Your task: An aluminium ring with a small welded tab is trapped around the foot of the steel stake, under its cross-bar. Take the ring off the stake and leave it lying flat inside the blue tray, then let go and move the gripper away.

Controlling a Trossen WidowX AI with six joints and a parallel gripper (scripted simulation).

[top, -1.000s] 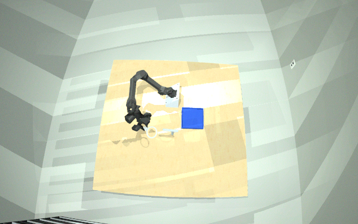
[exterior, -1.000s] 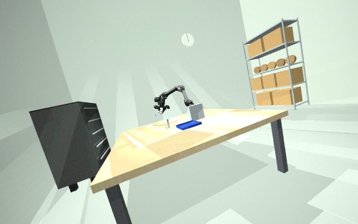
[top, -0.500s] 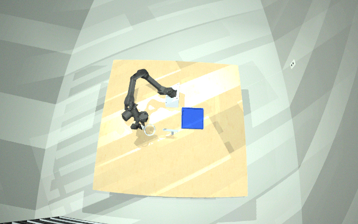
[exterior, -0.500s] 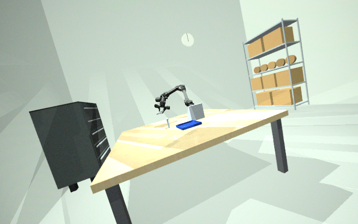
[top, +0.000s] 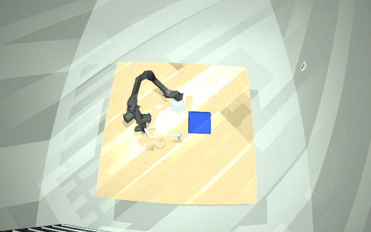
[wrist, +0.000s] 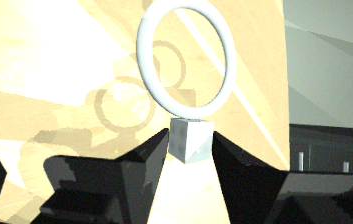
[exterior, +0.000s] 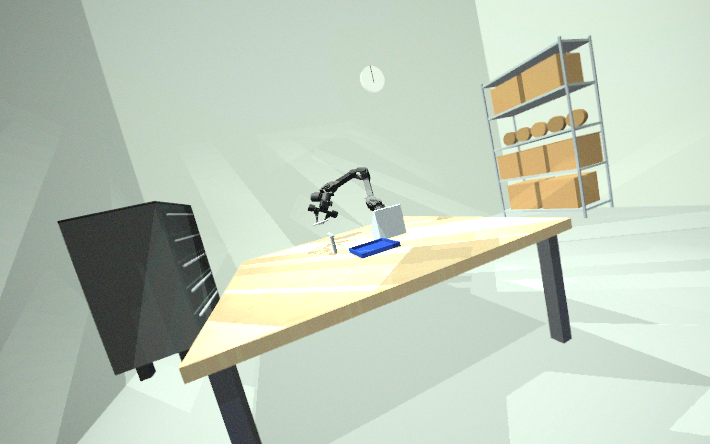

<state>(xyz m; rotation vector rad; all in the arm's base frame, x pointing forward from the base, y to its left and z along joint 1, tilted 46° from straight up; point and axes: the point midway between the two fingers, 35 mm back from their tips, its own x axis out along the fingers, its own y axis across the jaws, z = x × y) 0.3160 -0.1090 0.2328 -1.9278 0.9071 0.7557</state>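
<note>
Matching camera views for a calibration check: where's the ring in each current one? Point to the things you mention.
Top: ring [top: 148,135] [exterior: 320,223] [wrist: 144,55] left of centre, just below mid-height.
Exterior: near centre, below the arm's wrist, seen almost edge-on.
Wrist: upper middle, above the fingertips.
Shared landmark: the wooden table top [top: 181,172] [exterior: 302,297] [wrist: 7,115].
</note>
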